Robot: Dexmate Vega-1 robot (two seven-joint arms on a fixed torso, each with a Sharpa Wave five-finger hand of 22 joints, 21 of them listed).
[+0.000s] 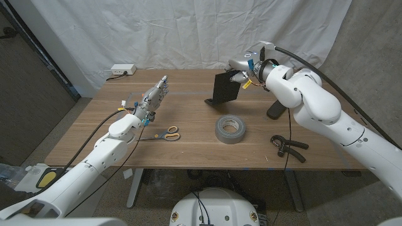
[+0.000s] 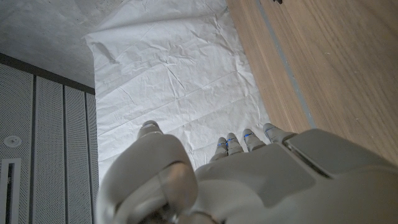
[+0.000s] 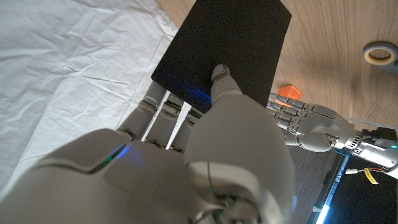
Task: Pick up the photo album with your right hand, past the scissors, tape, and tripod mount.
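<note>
Since the tape lies in the middle, take it as the mark: scissors lie to its left, the tripod mount to its right. Beyond the tape, the right hand has its fingers clamped on the photo album, which looks tilted, its lower edge near the counter. By my judgement, the album is already lifted. Beyond the scissors, the left hand hovers, fingers apart, holding nothing.
</note>
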